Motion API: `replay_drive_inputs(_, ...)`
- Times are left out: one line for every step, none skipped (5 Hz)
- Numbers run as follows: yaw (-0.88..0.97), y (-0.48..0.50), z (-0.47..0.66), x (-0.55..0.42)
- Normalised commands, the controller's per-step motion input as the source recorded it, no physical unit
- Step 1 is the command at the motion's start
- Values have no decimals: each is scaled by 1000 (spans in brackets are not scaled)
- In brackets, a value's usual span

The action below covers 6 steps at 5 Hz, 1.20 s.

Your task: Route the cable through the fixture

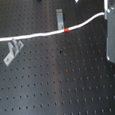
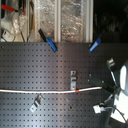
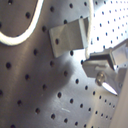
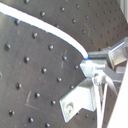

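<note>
White cable (image 4: 47,27), one end between the closed jaws.

Franka arm, visible parts: rounded white link casing with dark joint gaps (image 2: 121,82) in the second exterior view, flat grey metal tool (image 1: 112,38) in the first exterior view, angular grey metal fingers (image 3: 102,62) with one small round screw in the first wrist view.

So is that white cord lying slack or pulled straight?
Mostly straight: the cable stretches across the board, rising slightly toward the claw that grips its end.
</note>
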Motion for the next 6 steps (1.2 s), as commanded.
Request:
replay_drive_inputs(-191, 39, 248, -37)
replay_drive_inputs(-123, 73, 299, -33)
replay_drive_inputs(-86, 60, 268, -62)
replay_drive_inputs(-89, 51, 262, -80)
replay_drive_inputs(-129, 91, 276, -96)
replay_drive_inputs(-211, 227, 167, 42)
